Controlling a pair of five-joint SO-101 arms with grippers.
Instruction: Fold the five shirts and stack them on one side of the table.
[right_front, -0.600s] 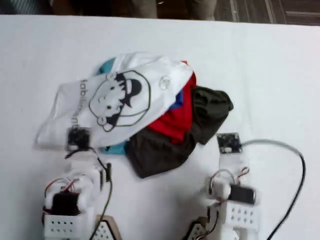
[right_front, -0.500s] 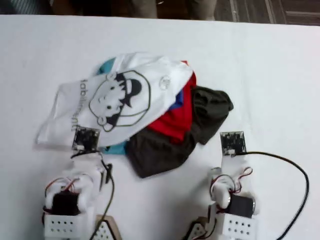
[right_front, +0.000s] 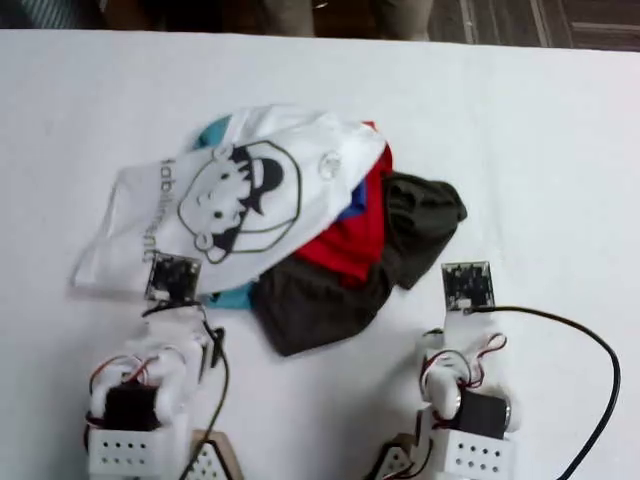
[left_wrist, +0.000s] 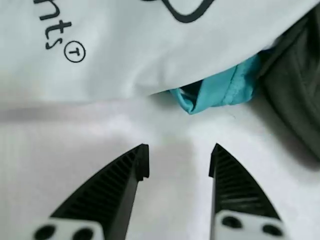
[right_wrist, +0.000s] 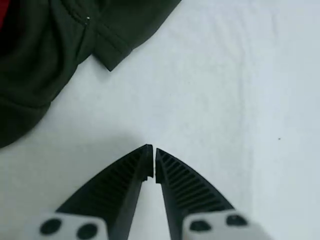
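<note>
The white shirt (right_front: 250, 190) tops the heap in the middle of the table (right_front: 540, 150), its hem just ahead of the left gripper (left_wrist: 177, 160), parted and empty, which is nearer than the right gripper (right_wrist: 152, 162), clenched on nothing beside the dark shirt (right_wrist: 45, 55).

Bright, even light; soft shadow under the white shirt (left_wrist: 150, 55).

Spread fingers (left_wrist: 117, 187) above table (left_wrist: 55, 150), near white shirt (left_wrist: 150, 45) and teal shirt (left_wrist: 220, 90).

I count two grippers, left gripper (left_wrist: 177, 162) and right gripper (right_wrist: 153, 162), and ahead of them five shirts, one each: white shirt (right_front: 240, 190), teal shirt (left_wrist: 220, 92), blue shirt (right_front: 352, 200), red shirt (right_front: 350, 240), dark shirt (right_front: 320, 300).
</note>
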